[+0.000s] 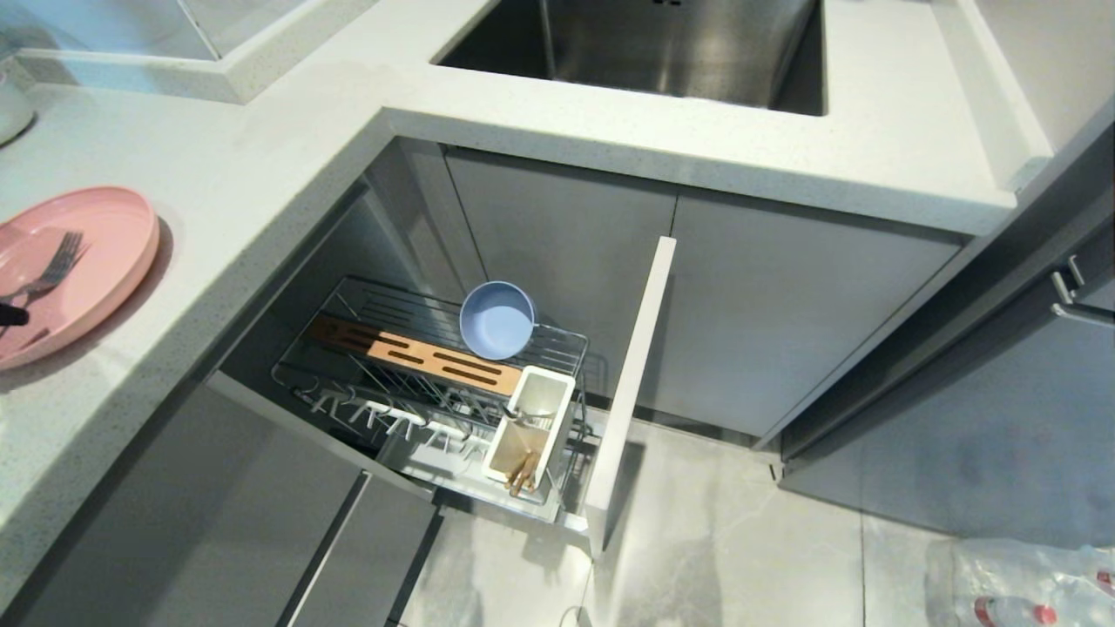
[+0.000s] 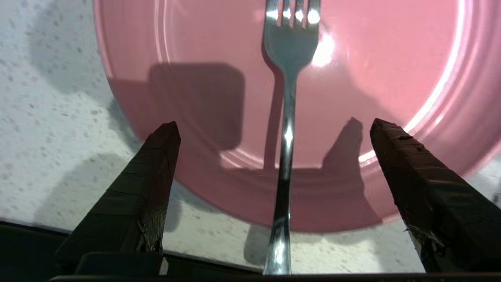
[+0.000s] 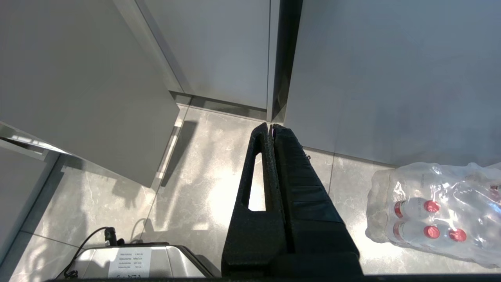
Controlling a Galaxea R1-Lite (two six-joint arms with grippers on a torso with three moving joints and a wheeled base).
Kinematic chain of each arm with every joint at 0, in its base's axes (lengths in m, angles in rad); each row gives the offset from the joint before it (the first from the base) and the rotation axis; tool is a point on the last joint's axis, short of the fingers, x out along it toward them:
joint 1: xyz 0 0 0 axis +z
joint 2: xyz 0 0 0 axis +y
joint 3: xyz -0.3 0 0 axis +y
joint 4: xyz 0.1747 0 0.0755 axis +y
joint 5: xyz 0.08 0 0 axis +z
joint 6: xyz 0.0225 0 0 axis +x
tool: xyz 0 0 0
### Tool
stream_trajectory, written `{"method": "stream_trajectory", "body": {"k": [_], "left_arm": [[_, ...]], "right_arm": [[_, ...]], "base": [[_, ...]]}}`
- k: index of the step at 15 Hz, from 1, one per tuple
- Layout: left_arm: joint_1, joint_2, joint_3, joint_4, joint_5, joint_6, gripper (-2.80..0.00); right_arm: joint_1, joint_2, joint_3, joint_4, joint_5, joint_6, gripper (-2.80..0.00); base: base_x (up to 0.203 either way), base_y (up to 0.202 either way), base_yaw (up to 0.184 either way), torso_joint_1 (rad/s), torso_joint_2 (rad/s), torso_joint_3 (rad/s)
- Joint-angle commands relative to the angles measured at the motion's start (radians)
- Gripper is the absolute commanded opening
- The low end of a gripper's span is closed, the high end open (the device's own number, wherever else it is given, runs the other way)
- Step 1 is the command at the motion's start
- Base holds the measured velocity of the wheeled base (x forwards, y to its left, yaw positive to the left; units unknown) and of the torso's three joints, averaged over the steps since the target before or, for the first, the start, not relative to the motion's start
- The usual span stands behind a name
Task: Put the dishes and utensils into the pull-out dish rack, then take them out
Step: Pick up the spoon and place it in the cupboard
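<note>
A pink plate (image 1: 104, 252) lies on the counter at the far left, and a silver fork (image 1: 54, 266) rests on it. In the left wrist view the fork (image 2: 289, 58) lies with its tines on the plate (image 2: 203, 47) and its handle reaching out over the rim. My left gripper (image 2: 274, 124) is open, one finger on either side of the handle and clear of it. The pull-out dish rack (image 1: 287, 370) stands open below the counter. A blue-grey bowl (image 1: 496, 320) sits on it, and chopsticks (image 1: 523, 473) stand in its white cup (image 1: 557, 392). My right gripper (image 3: 271, 126) hangs shut over the floor.
The rack's front panel (image 1: 631, 383) juts out over the tiled floor. A steel sink (image 1: 662, 43) is set in the counter (image 1: 218, 174) behind the rack. A shrink-wrapped pack of water bottles (image 1: 1028, 583) lies on the floor at the right.
</note>
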Motion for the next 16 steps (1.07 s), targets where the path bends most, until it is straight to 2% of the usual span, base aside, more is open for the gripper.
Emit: {"method": "stream_trajectory", "body": {"k": [1, 11, 12, 16], "left_arm": [[-0.006, -0.002, 0.013, -0.004, 0.000, 0.004, 0.00], [-0.040, -0.005, 0.051, -0.007, 0.003, 0.004, 0.00], [-0.040, -0.005, 0.051, -0.007, 0.004, 0.004, -2.80], [-0.040, -0.006, 0.051, -0.007, 0.015, 0.004, -2.80]], "right_arm": [[0.000, 0.000, 0.000, -0.001, 0.000, 0.000, -2.80], [0.000, 0.000, 0.000, -0.001, 0.000, 0.000, -2.80], [0.000, 0.000, 0.000, 0.000, 0.000, 0.000, -2.80], [0.000, 0.000, 0.000, -0.001, 0.000, 0.000, -2.80]], "base": [[0.000, 0.000, 0.000, 0.000, 0.00, 0.000], [0.000, 0.000, 0.000, 0.000, 0.00, 0.000], [0.000, 0.000, 0.000, 0.000, 0.00, 0.000], [0.000, 0.000, 0.000, 0.000, 0.00, 0.000]]}}
